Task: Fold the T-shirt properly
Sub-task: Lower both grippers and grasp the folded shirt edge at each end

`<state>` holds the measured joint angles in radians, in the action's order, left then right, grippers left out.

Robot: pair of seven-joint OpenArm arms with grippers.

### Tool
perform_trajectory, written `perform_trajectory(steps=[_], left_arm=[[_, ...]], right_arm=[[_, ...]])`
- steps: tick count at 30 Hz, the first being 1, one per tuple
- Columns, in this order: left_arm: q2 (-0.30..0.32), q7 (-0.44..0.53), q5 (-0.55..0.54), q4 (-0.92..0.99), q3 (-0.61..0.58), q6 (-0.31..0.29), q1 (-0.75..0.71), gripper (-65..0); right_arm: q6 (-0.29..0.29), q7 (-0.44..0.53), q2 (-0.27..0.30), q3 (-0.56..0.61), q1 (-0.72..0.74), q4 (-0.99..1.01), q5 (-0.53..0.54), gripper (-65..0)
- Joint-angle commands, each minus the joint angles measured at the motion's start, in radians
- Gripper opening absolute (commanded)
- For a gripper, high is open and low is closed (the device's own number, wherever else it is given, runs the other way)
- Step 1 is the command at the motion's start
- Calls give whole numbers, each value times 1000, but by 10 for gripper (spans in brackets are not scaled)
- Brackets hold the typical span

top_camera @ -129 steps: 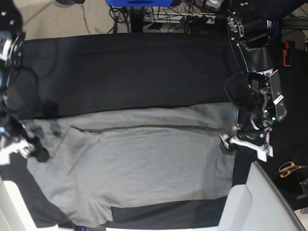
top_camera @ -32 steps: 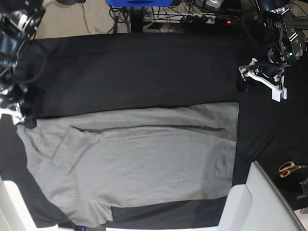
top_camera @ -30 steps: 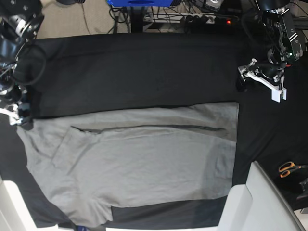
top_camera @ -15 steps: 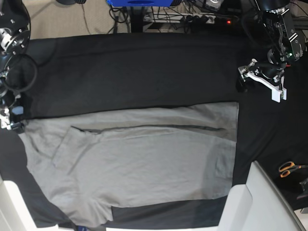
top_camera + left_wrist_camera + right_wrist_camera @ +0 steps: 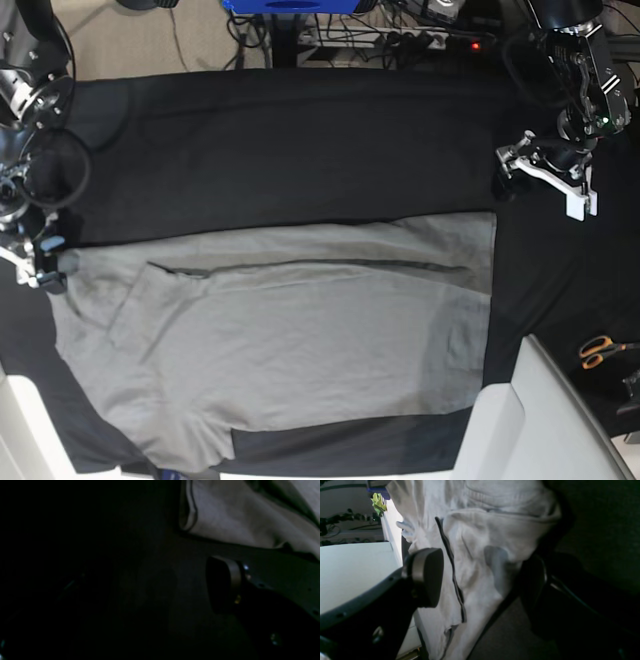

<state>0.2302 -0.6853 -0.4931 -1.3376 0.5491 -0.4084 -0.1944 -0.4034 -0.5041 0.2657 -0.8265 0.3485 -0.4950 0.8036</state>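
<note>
The plain medium-grey cotton T-shirt [image 5: 280,340] lies half-folded along the near edge of the black table cloth [image 5: 280,150], and with both claws apart and empty, the right gripper [image 5: 40,262] at its sleeve edge seemingly risks pinching cloth too, while the left gripper [image 5: 540,175] hangs well clear.

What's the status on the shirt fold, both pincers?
Left pincer open, off the cloth. Right pincer open at the T-shirt corner, nothing held. T-shirt partly folded, flat on black tablecloth. Scissors off to the side, no obstruction.
</note>
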Motion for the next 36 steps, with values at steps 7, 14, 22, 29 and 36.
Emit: perform_trajectory(steps=[7,14,22,29,36], left_arm=[[13,19,-11,-15,6,-7,20,-89],[11,19,-16,34,6,-7,52,-89],[-45,181,-20,135,4,-16,71,-89],[-73,194,-121,211,7,-238,79,-89],[-71,192,-91,341,73,-234,149,-89]], right_arm=[[-16,9,14,2,37,-11,17,-371],[-16,6,14,2,37,0,17,-650],[-16,5,20,2,40,51,17,-644],[-19,2,20,3,37,51,17,-644],[-19,2,20,3,19,43,17,-645]])
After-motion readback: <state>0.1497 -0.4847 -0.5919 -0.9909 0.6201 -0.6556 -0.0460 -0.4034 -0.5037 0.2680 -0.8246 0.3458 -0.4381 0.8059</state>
